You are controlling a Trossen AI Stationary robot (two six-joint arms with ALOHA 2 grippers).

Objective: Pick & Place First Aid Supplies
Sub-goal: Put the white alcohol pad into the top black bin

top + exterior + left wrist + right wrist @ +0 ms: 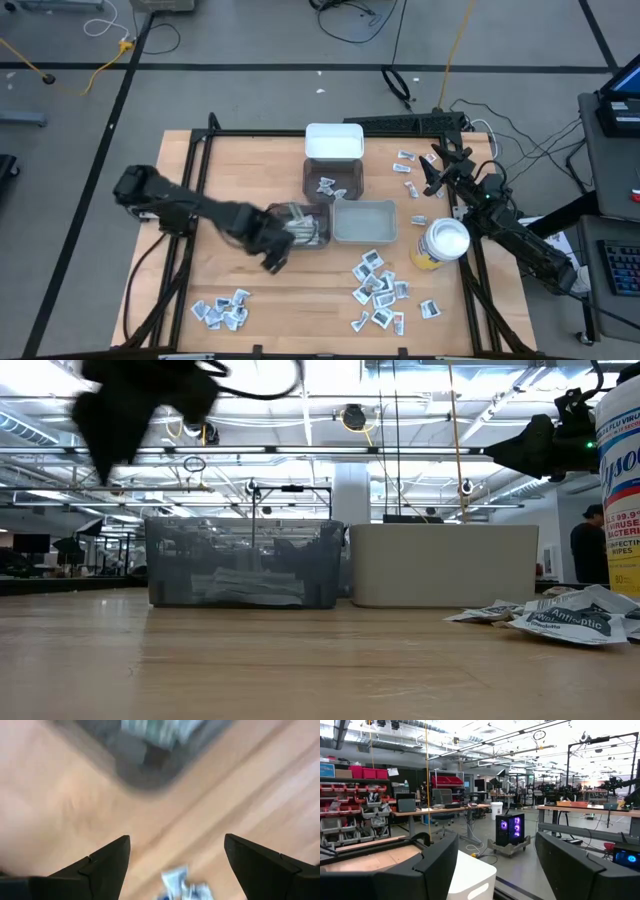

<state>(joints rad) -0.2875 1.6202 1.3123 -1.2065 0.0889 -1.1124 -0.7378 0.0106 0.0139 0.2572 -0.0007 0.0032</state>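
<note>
Left hand [275, 255] sits just below-left of the dark bin [300, 228] at frame centre in the high view, fingers spread wide with nothing between them; left wrist view shows bare tabletop [60, 810] between the fingers, the bin blurred beyond, and a few packets at the picture's lower edge. Dark bin already holds some white packets. Loose first aid supplies lie in three spots: a small pile [222, 312] at lower left, a bigger pile [380, 290] at lower centre-right, and a few stragglers [408, 170] at upper right near the right hand [440, 170], which hangs parked and open over the tabletop's upper-right edge. My read: the step is another pick, and the lower-left pile is nearest. To do it well: come straight down over one packet at the pile's edge, not the middle, pinch across its short side, and lift clear before swinging to the bin. The packets are flat and overlapping, so double picks are likely.
</note>
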